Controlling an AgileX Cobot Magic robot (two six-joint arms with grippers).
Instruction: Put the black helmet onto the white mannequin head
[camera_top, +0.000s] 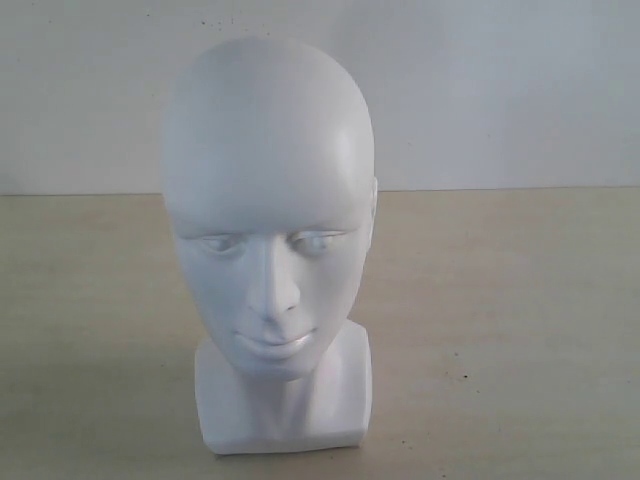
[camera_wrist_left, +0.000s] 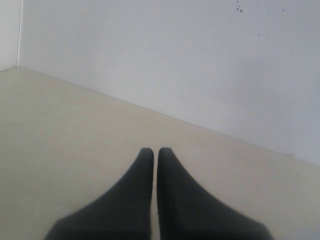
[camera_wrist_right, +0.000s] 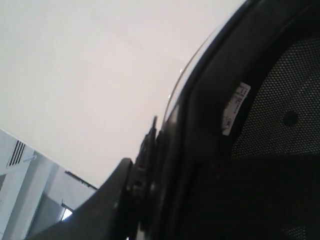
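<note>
Clamping black helmet rim, right pincer, left pincer closed above table, white mannequin head unobstructed.

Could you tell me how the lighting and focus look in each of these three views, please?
Exterior view: soft, even light, mild sheen on the white mannequin head. Left wrist view: left gripper soft-edged near the lens. Right wrist view: black helmet dark and blurred against a bright background.

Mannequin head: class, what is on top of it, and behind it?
Nothing is on the head; its crown is bare. Behind it: table and white wall; the strip straight behind is covered. The helmet shows only in the right wrist view.
</note>
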